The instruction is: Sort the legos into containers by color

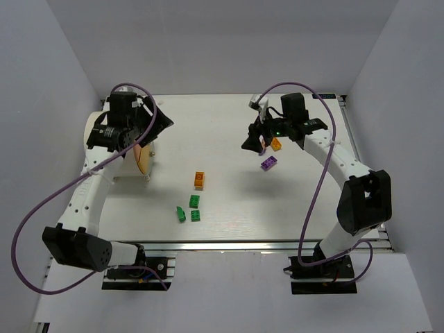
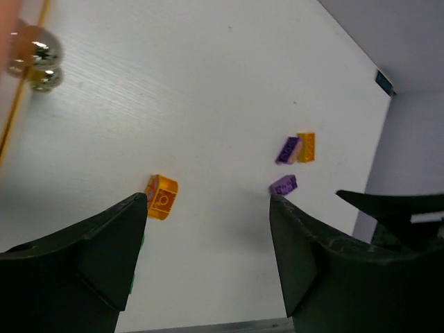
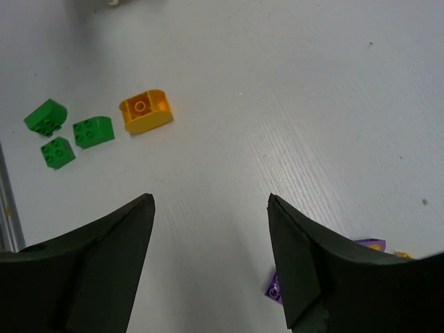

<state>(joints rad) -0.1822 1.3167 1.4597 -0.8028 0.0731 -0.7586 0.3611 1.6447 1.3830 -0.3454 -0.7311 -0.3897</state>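
The legos lie loose on the white table. An orange brick [image 1: 200, 180] sits mid-table, with three green bricks [image 1: 195, 201] just in front of it. At the right lie a purple brick [image 1: 268, 164] and another orange brick [image 1: 276, 144]. The cream container [image 1: 92, 130] with an orange face [image 1: 142, 159] stands at the left. My left gripper [image 1: 165, 123] hovers beside it, open and empty [image 2: 208, 199]. Above the right-hand cluster my right gripper [image 1: 248, 144] hangs open, nothing between its fingers [image 3: 210, 198]; a purple brick [image 3: 274, 288] peeks out by its right finger.
Brass knobs [image 2: 41, 59] of the container show at the top left of the left wrist view. The table's back right corner [image 2: 383, 82] meets grey walls. A metal rail [image 1: 243, 243] runs along the near edge by the arm bases.
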